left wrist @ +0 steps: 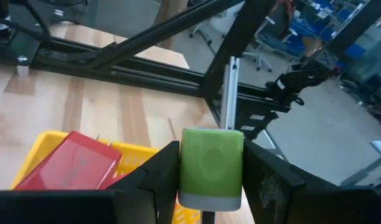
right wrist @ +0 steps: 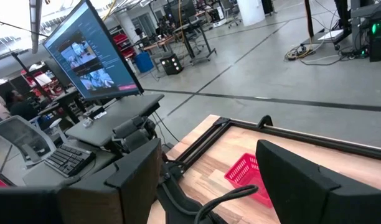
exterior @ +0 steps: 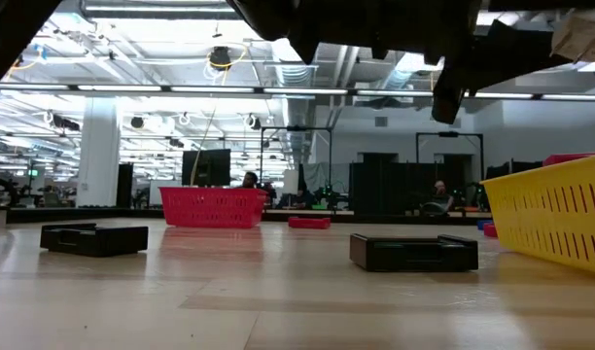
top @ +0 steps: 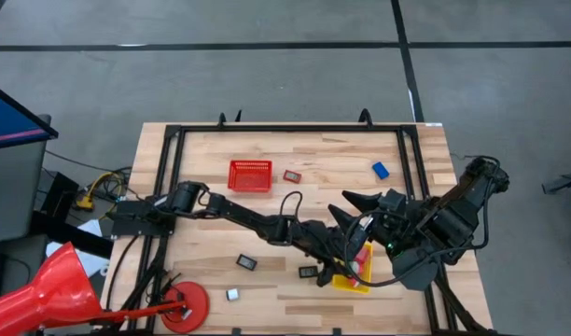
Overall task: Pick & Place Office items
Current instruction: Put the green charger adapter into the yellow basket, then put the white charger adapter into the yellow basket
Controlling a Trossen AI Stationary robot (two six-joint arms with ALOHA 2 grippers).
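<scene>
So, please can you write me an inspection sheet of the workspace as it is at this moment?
Surface: pale wooden table top inside a black metal frame.
Job's things: green block with a pale base between the left gripper's fingers, above the yellow rectangular bin; a flat red piece lies in that bin; small blue block, small red piece and flat dark rectangles lie loose on the table.
Clutter: red mesh basket.
Grippers: left gripper holds the green block; right gripper open, holding nothing.
Cables: yellow cable beside the table's left edge.
Surroundings: red funnel-shaped object; monitor and keyboard on a desk.
</scene>
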